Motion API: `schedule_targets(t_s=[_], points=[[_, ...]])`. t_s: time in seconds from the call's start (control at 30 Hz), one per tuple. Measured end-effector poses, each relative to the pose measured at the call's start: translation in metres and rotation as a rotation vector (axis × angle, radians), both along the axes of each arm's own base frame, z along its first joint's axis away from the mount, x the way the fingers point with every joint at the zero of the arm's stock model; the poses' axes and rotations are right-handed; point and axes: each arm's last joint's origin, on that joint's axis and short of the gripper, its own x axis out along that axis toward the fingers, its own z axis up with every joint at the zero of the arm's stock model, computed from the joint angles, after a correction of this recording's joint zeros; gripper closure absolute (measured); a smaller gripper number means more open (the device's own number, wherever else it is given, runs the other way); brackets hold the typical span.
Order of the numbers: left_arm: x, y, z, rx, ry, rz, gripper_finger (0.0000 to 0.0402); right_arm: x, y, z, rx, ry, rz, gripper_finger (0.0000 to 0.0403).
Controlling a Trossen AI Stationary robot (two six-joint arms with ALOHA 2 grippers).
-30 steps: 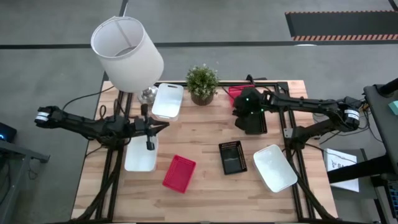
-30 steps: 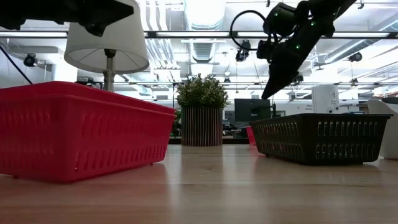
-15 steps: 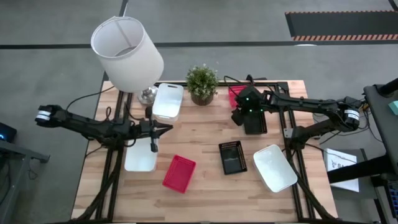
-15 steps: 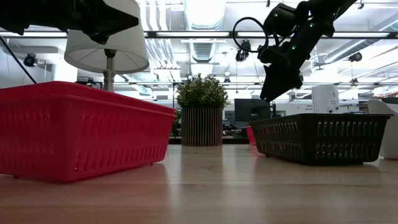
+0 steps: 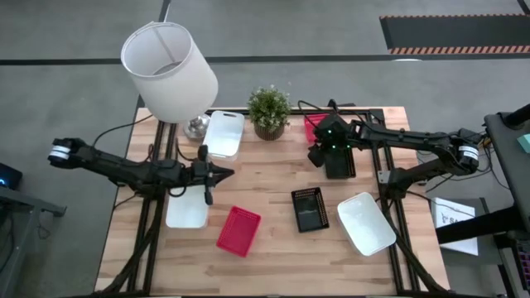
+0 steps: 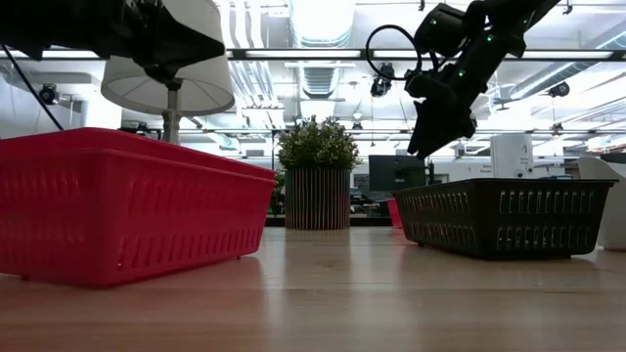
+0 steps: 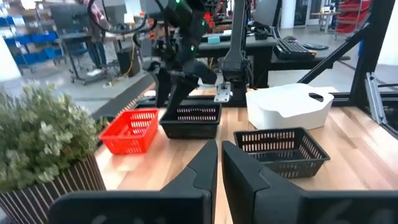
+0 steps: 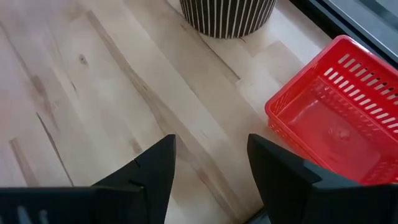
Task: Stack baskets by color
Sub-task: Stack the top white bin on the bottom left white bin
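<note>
Right gripper (image 5: 317, 154) now partly open and empty above the far right part of the desk (image 5: 273, 186), having gone from nearly shut to open within the last second. Directly beneath and beside it, a black basket (image 5: 339, 161); just beyond it toward the desk's far edge, a red basket (image 8: 333, 115), seen past the parted fingers (image 8: 152, 168) in the right wrist view, with the potted plant (image 5: 269, 110) a little farther off. Judging by the opening (nothing hangs between the jaws), no basket is held here yet, so a pick is due. Nearer the front edge from this gripper, another black basket (image 5: 309, 208) and a white basket (image 5: 365, 223), side by side, not yet stacked. Left gripper (image 5: 224, 172) clenched with nothing in it, hovering over the middle-left of the desk, shifted a little toward the centre since a second ago. Just behind it, a white basket (image 5: 187, 209); toward the front, a red basket (image 5: 238, 230); toward the far edge, another white basket (image 5: 224, 133) beside the lamp (image 5: 169, 70). Sorting by colour still largely open.
</note>
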Motion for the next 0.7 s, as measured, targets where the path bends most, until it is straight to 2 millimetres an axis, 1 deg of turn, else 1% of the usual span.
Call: schedule_targets(t_s=[0.13,0.4,0.5,0.57,0.63,0.7], points=[[0.004,-0.001,-0.005,-0.002,0.028,0.001,0.0395,0.000,0.000,-0.001,-0.006,0.005,0.008,0.0211],[0.008,-0.001,-0.006,0.000,0.043,0.001,0.0395,0.001,0.000,0.000,-0.025,0.004,0.028,0.0211],[0.008,-0.001,-0.007,-0.032,0.043,0.010,0.0395,0.003,0.003,0.001,-0.036,0.000,0.066,0.0211],[0.008,0.000,-0.008,-0.082,0.037,0.070,0.0395,0.007,0.010,0.001,-0.054,-0.002,0.118,0.0211],[0.006,0.004,-0.010,-0.130,0.041,0.171,0.0395,0.011,0.018,0.002,-0.066,-0.018,0.160,0.0212],[0.003,0.006,-0.014,-0.158,0.075,0.246,0.0395,0.016,0.027,0.004,-0.075,-0.038,0.199,0.0216]])
